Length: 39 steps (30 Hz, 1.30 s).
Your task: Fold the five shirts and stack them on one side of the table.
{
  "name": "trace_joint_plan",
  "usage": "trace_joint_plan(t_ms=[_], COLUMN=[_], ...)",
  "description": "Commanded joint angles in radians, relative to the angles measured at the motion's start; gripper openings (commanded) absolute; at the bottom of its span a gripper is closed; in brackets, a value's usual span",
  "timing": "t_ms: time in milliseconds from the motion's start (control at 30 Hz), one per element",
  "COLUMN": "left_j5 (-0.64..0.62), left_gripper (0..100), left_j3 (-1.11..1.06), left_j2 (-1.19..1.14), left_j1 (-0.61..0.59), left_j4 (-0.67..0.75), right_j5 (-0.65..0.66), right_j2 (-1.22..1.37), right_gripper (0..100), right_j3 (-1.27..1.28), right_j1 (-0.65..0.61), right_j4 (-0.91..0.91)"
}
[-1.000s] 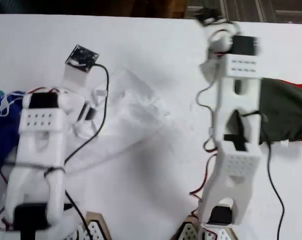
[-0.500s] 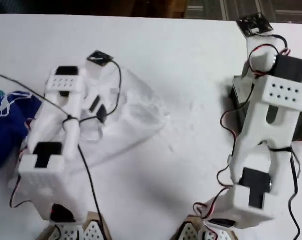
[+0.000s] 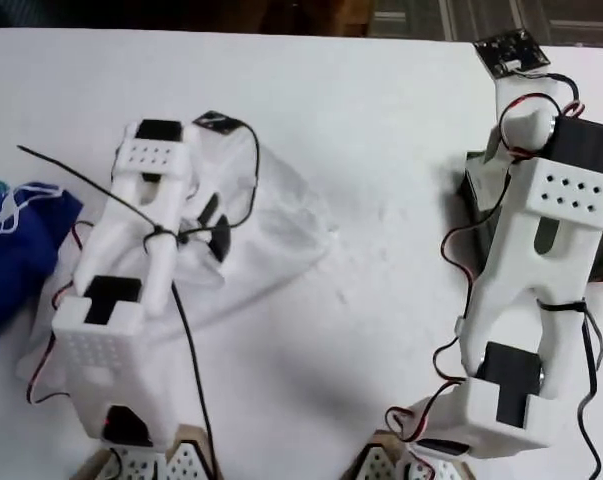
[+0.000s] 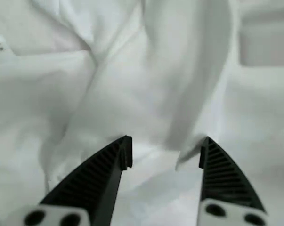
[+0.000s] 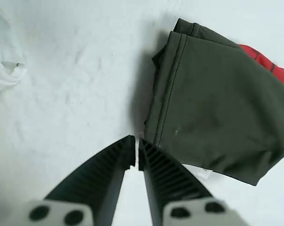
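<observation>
White shirt (image 3: 281, 225) lies crumpled and unfolded on the bench (image 3: 381, 110), left of centre, partly under the left arm. Left tool (image 4: 166, 146) sits just over its folds, jaws wide apart, clamped on nothing. Blue shirt (image 3: 16, 245) is bunched at the bench's left edge. Right tool (image 5: 136, 141) has jaws almost together, holding nothing, over bare bench just beside a folded dark green shirt (image 5: 217, 108). Red shirt (image 5: 273, 66) peeks out under the green one, on the right side.

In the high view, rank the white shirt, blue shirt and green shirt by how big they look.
1. white shirt
2. blue shirt, cut off at the edge
3. green shirt, mostly under the right arm
</observation>
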<state>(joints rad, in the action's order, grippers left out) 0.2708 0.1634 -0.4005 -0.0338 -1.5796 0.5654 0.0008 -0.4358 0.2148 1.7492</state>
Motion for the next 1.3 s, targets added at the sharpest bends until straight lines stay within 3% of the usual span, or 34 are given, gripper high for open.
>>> trace_joint_plan(t_ms=[0, 267, 433, 633, 800, 1000, 1267], left_j5=[-0.014, -0.015, -0.091, -0.152, -0.149, 0.052, 0.376], left_gripper=[24, 23, 2, 3, 3, 3, 3], left_j3=[0.039, -0.070, -0.102, -0.105, -0.111, -0.171, -0.522], left_j2=[0.014, 0.040, 0.041, 0.060, 0.216, 0.422, 0.706], left_j1=[0.031, 0.112, 0.166, 0.181, 0.184, 0.178, 0.170], left_j4=[-0.028, -0.009, 0.005, -0.003, -0.054, -0.186, -0.207], right_j5=[0.008, 0.008, 0.008, 0.008, 0.008, 0.008, 0.018], right_j2=[-0.024, -0.022, -0.021, -0.016, 0.071, 0.288, 0.714], right_gripper=[2.0, 2.0, 2.0, 2.0, 2.0, 2.0, 2.3], right_j3=[-0.012, -0.012, -0.012, -0.011, -0.054, -0.359, -0.763], right_j1=[0.005, 0.005, 0.005, 0.004, -0.015, -0.162, -0.351], right_j4=[0.021, 0.019, 0.012, -0.025, -0.039, -0.031, -0.030])
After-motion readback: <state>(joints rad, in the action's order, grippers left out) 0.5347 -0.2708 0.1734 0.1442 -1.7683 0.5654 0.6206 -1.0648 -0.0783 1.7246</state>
